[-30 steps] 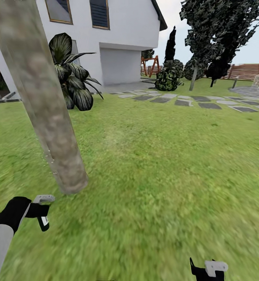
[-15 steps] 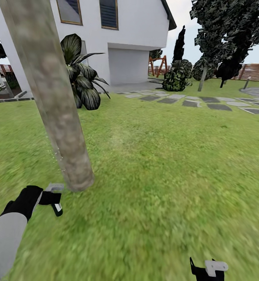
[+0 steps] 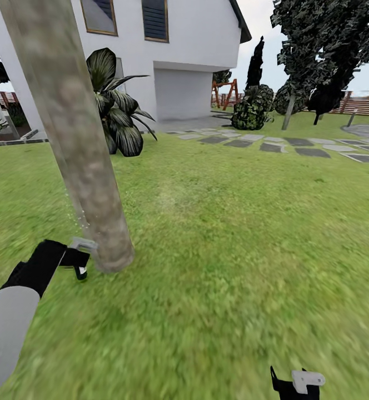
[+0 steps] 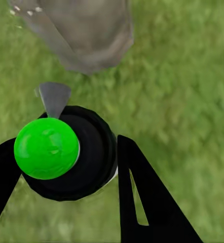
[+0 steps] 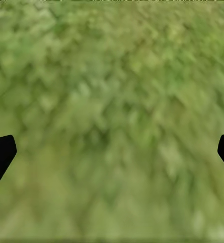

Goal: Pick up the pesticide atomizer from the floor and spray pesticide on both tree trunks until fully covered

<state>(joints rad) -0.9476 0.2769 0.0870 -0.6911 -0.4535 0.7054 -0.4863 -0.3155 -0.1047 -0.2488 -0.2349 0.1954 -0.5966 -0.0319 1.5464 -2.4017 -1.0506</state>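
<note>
Your left gripper (image 3: 80, 260) is clamped around the atomizer (image 4: 66, 154) (green cap, grey nozzle), low at the left and almost touching the base of the tree trunk (image 3: 68, 128), with the nozzle aimed at the bark. The trunk's long axis leans up and away to the left. Your right gripper (image 3: 295, 383) hangs spread and empty over grass (image 3: 234, 233), well apart at the near right; the palm (image 3: 115, 114) stands far behind the trunk.
</note>
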